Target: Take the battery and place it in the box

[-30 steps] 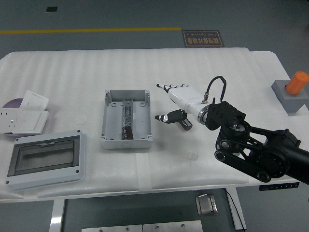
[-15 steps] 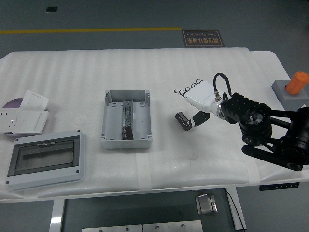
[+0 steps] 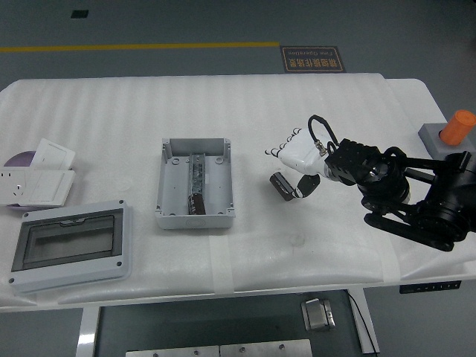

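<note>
A black cylindrical battery (image 3: 281,186) lies on the white table (image 3: 111,111), right of the open grey box (image 3: 169,190). A second dark battery (image 3: 197,202) lies inside the box near its front wall. My right hand (image 3: 294,165), white with dark fingertips, hovers just right of and above the loose battery. Its fingers (image 3: 280,148) are stretched out to the left and its thumb (image 3: 306,186) hangs down beside the battery's right end. Nothing is gripped in it. The left arm is out of view.
A grey lid with a clear window (image 3: 71,245) lies at the front left. White socket plates (image 3: 37,178) and a purple disc (image 3: 16,158) sit at the left edge. An orange button on a grey block (image 3: 450,141) stands at the far right.
My right forearm swung round to the right and the hand drew back and lowered beside the battery. The battery stayed still.
</note>
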`<move>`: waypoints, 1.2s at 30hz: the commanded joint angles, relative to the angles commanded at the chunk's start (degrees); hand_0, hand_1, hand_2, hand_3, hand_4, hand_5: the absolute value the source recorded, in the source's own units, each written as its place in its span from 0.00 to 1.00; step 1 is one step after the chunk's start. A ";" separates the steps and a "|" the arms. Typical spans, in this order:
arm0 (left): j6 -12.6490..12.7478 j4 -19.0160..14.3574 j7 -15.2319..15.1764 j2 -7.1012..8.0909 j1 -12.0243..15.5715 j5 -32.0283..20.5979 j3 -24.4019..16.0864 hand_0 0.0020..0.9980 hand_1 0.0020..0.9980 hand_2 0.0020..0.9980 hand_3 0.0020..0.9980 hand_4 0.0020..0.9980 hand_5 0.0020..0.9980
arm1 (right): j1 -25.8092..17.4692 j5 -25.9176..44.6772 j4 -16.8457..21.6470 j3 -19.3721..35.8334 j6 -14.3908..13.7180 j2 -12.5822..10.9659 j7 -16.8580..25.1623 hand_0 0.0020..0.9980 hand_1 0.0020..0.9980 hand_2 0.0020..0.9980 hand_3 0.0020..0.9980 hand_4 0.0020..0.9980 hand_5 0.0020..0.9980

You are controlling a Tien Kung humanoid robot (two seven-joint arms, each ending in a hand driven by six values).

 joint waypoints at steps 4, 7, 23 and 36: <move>-0.02 -0.06 -0.04 0.05 -0.16 0.21 -0.21 0.63 0.65 0.31 0.57 0.50 0.49 | -0.82 -0.91 -1.37 1.20 1.64 0.57 1.22 0.89 0.81 0.84 0.99 0.86 0.46; -0.01 -0.08 -0.08 0.07 -0.22 0.27 -0.36 0.63 0.65 0.31 0.57 0.50 0.49 | -1.52 -1.32 -2.16 1.83 2.28 0.93 1.81 0.89 0.81 0.84 0.99 0.85 0.46; 0.07 -0.35 -0.37 0.32 -0.67 1.02 -1.32 0.63 0.65 0.31 0.57 0.49 0.49 | -3.38 -1.52 -4.61 2.96 1.39 2.13 3.13 0.89 0.80 0.83 0.99 0.84 0.44; 0.18 -0.61 -0.54 0.50 -0.96 1.55 -1.90 0.63 0.65 0.31 0.57 0.49 0.50 | -4.80 -1.25 -7.04 3.44 0.54 3.05 3.63 0.86 0.77 0.72 0.76 0.57 0.32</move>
